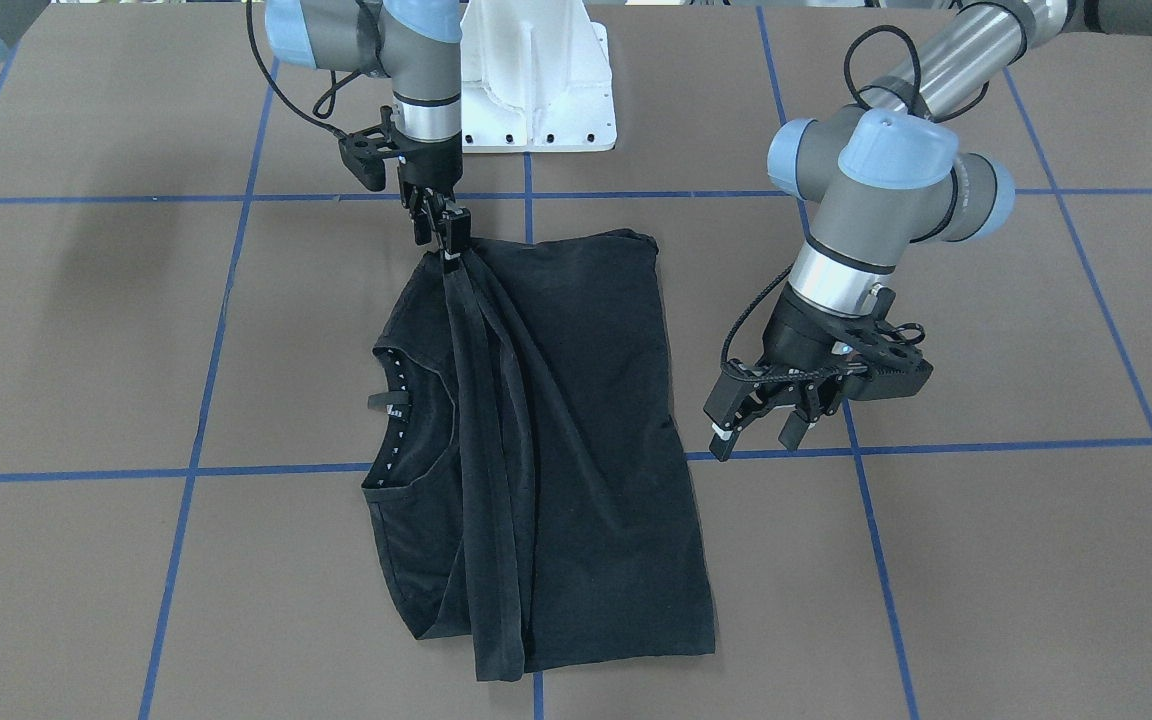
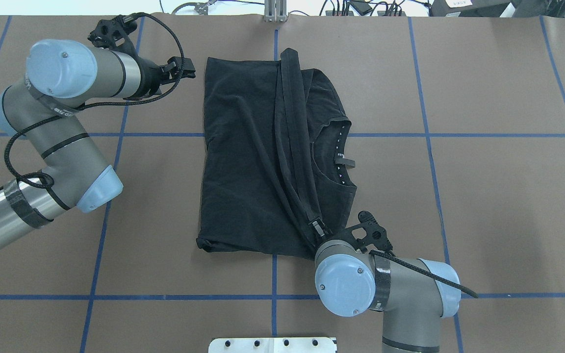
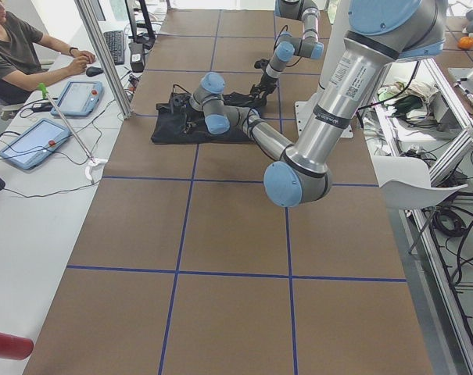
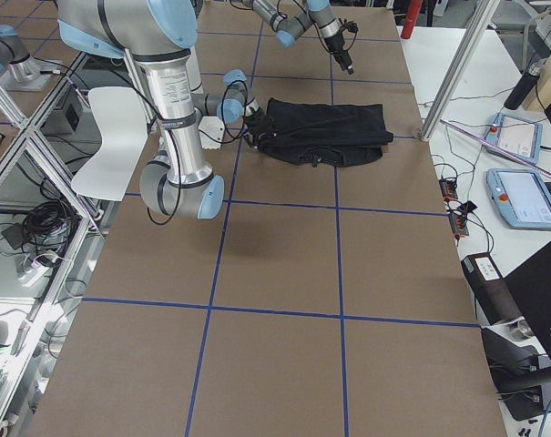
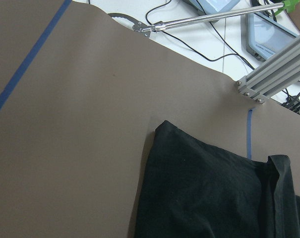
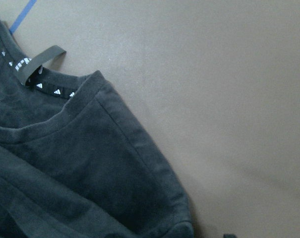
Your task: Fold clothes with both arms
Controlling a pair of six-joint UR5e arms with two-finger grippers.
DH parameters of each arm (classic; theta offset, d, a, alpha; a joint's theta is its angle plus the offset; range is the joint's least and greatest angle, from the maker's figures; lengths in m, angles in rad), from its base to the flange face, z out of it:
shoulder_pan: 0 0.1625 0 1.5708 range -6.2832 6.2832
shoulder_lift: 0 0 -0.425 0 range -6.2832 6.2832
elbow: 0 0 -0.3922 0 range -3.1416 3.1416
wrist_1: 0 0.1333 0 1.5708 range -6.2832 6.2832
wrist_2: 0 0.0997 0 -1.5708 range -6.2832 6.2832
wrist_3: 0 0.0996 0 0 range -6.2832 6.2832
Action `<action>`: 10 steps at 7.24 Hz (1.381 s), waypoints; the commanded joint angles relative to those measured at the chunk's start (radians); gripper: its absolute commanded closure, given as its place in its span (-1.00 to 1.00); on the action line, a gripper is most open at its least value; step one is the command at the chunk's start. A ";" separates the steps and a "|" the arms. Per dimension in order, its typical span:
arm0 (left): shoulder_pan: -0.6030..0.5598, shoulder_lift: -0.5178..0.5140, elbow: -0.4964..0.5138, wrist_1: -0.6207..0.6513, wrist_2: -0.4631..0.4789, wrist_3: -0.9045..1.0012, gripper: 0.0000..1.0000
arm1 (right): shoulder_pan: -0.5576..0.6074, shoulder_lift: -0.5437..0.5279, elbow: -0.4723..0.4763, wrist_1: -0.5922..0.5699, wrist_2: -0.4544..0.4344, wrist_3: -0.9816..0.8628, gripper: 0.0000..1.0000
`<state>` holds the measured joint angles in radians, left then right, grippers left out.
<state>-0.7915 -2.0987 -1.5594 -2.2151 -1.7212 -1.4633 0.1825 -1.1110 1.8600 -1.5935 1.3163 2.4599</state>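
- The brown counter, crossed by blue tape lines, carries the shirt near its middle
- The black T-shirt lies partly folded, its collar toward the robot's right side
- The right arm's tool is closing on a bunched edge of the T-shirt nearest the robot's base; a taut band of fabric runs from it across the shirt
- The left arm's tool has its fingers apart, holds nothing and hangs just beside the shirt's opposite edge, not touching it
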 commanded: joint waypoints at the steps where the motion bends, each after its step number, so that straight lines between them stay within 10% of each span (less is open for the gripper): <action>1: 0.000 0.000 -0.001 0.000 0.000 0.000 -1.00 | 0.005 0.020 -0.012 0.000 0.000 -0.009 -0.47; 2: 0.000 0.000 -0.001 0.000 0.000 0.000 -1.00 | 0.009 0.022 -0.013 0.000 0.001 -0.010 -0.17; 3: 0.000 0.000 -0.001 0.000 0.000 0.000 -1.00 | 0.011 0.020 -0.013 0.000 0.001 -0.010 0.64; 4: 0.000 0.000 -0.001 0.000 0.000 0.000 -1.00 | 0.008 0.019 -0.019 0.000 0.003 -0.013 0.81; 10: 0.038 0.079 -0.072 -0.012 0.005 -0.032 -0.97 | 0.025 -0.001 0.080 -0.012 0.046 -0.027 1.00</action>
<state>-0.7810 -2.0742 -1.5818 -2.2183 -1.7203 -1.4820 0.2010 -1.0943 1.8851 -1.5972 1.3389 2.4411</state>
